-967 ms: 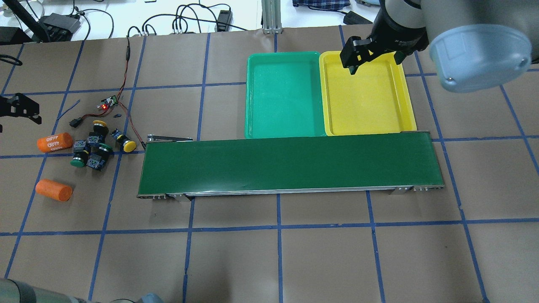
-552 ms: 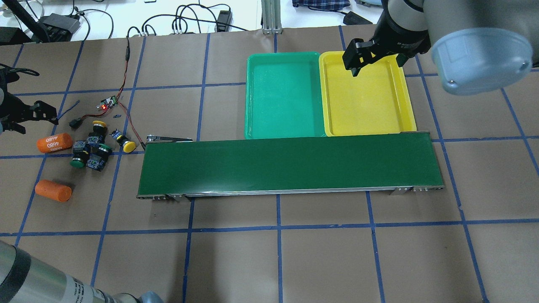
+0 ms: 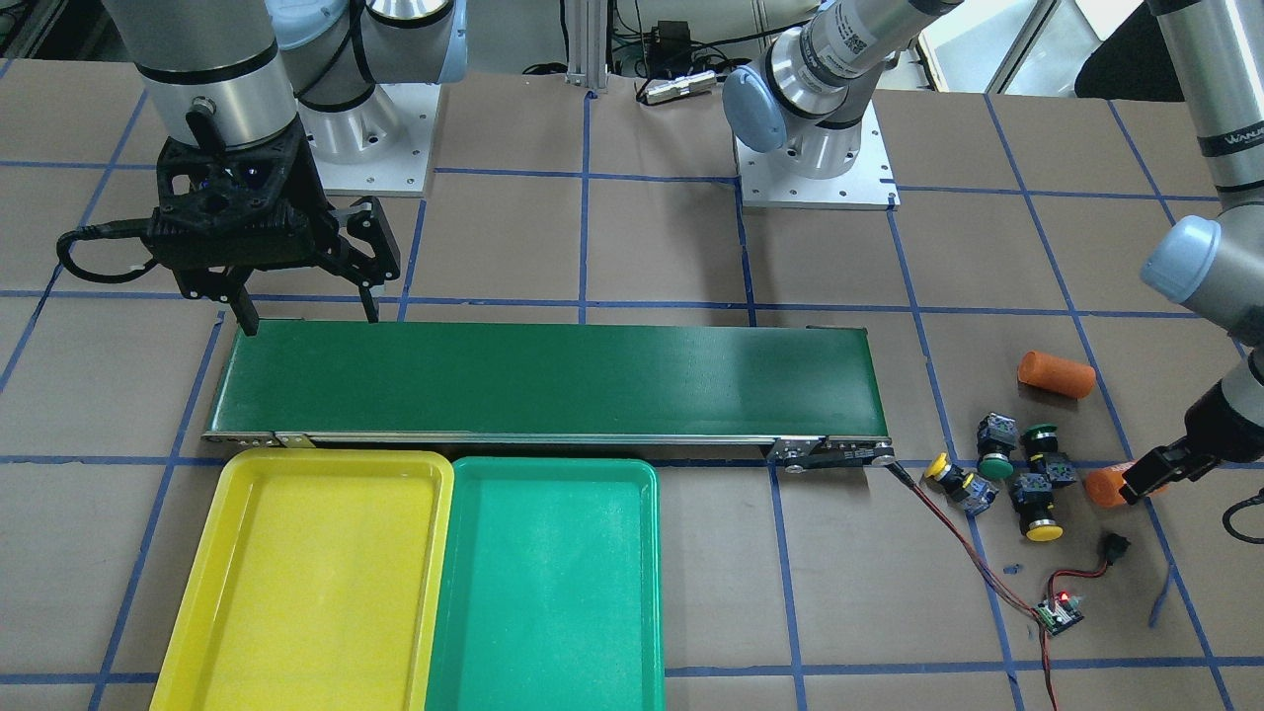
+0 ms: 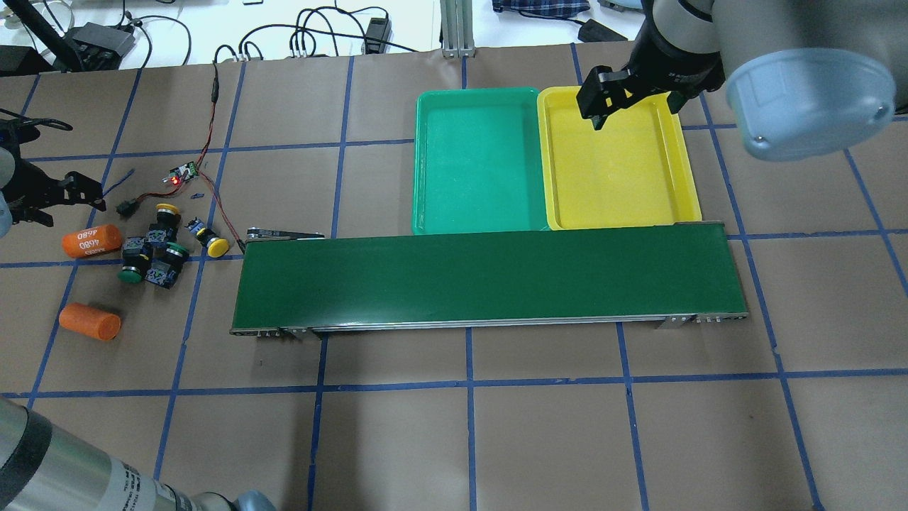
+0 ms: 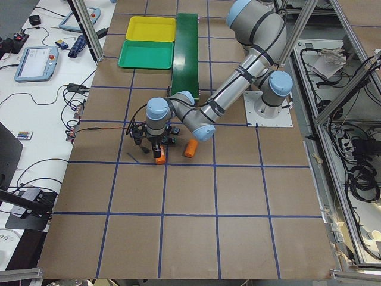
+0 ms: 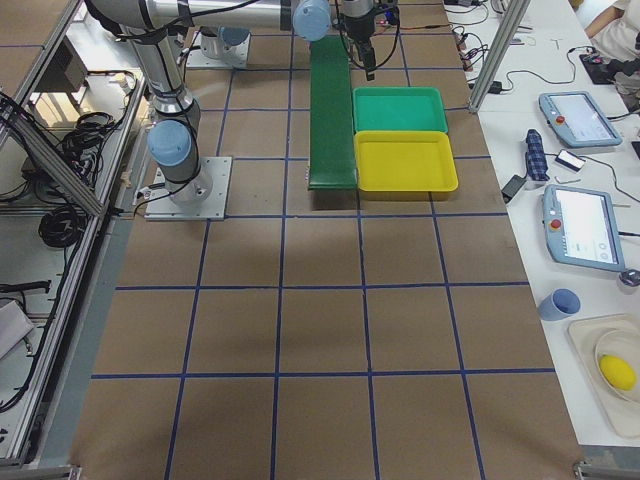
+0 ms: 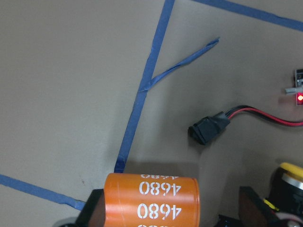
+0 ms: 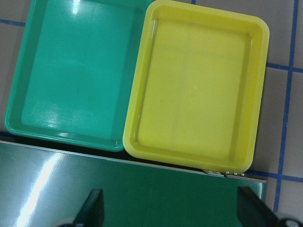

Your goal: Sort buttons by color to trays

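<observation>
Four buttons lie in a cluster at the table's left: two yellow-capped (image 4: 167, 211) (image 4: 217, 245) and two green-capped (image 4: 130, 273) (image 4: 176, 250). They also show in the front view (image 3: 995, 464). My left gripper (image 4: 53, 195) is open and hovers left of the cluster, its fingers (image 7: 92, 208) either side of an orange cylinder (image 7: 151, 201). My right gripper (image 4: 631, 106) is open and empty, above the conveyor's right end beside the yellow tray (image 4: 617, 170). The green tray (image 4: 475, 163) stands next to the yellow one. Both trays hold nothing.
A long dark-green conveyor belt (image 4: 489, 280) lies right of the buttons, in front of the trays. A second orange cylinder (image 4: 89, 321) lies nearer the robot. A small circuit board with a red light (image 4: 181, 175) and its red-black wires (image 4: 213, 191) lie behind the buttons.
My left gripper has moved right, from the view's left edge toward the labelled orange cylinder. My right gripper has shifted only slightly. The buttons have not moved.
</observation>
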Available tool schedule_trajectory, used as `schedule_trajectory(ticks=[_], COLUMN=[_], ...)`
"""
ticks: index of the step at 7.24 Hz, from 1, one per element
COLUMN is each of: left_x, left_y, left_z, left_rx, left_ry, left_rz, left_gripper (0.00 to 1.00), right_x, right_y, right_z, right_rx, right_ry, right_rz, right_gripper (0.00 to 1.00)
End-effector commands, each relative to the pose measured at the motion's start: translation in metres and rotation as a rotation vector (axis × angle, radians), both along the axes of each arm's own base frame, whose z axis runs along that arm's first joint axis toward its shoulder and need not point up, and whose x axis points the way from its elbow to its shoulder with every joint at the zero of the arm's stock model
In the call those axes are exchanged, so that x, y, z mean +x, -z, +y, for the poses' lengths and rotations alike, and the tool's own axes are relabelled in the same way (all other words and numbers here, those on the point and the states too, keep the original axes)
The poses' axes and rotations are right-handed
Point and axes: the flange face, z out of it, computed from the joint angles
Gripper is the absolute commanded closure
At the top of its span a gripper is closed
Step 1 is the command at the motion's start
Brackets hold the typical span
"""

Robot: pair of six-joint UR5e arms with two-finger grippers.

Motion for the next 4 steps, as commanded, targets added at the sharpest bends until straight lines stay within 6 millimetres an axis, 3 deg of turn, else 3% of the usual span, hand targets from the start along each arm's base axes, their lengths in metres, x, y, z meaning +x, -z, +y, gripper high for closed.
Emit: schedule_trajectory(ticks=[1, 4], left_x=[0.0024, 0.0081], left_y=[0.0152, 0.023], left_z=[-0.0006, 0.003], left_rx=[0.024, 0.076], left_ry=[0.001, 0.007], left_rz=[0.007, -0.04], left_gripper=[0.0, 0.0], right_x=[-0.0008, -0.0002], right_y=[0.0002, -0.0006], right_z=[-0.0002, 0.0005], right_rx=[0.0, -0.001], right_ry=[0.001, 0.0], right_rz=[0.0, 0.001], right_gripper=[0.0, 0.0])
